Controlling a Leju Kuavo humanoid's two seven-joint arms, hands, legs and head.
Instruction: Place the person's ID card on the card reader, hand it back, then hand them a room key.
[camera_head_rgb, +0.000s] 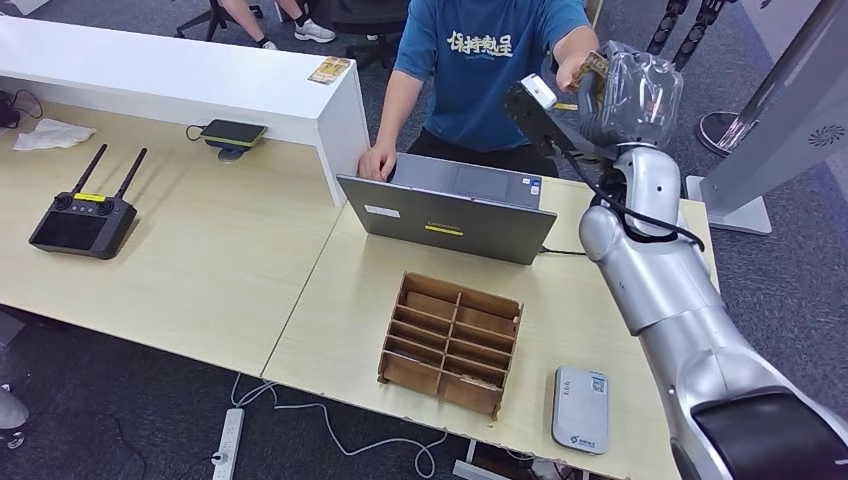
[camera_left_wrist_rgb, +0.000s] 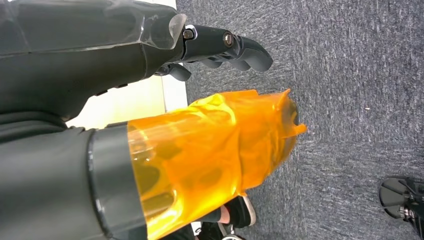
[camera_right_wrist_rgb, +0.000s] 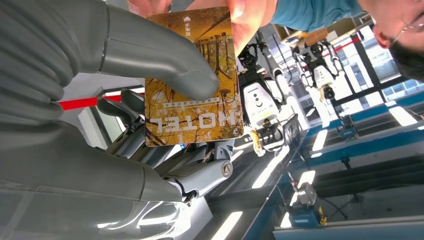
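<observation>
The right hand (camera_right_wrist_rgb: 125, 100), raised toward the person (camera_head_rgb: 480, 70), pinches the room key (camera_right_wrist_rgb: 192, 80) between thumb and fingers; the person's fingers (camera_right_wrist_rgb: 240, 20) grip the card's far end, its long axis running between the two.

One laptop (camera_head_rgb: 455, 205), one organizer (camera_head_rgb: 452, 342), one remote (camera_head_rgb: 84, 222), two cards (camera_right_wrist_rgb: 192, 80) (camera_head_rgb: 329, 70).

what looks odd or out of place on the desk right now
Nothing is spilled or damaged. One loose card lies askew at the end of the white counter. The right hand pinches the hotel key card, which the person's hand also grips.
</observation>
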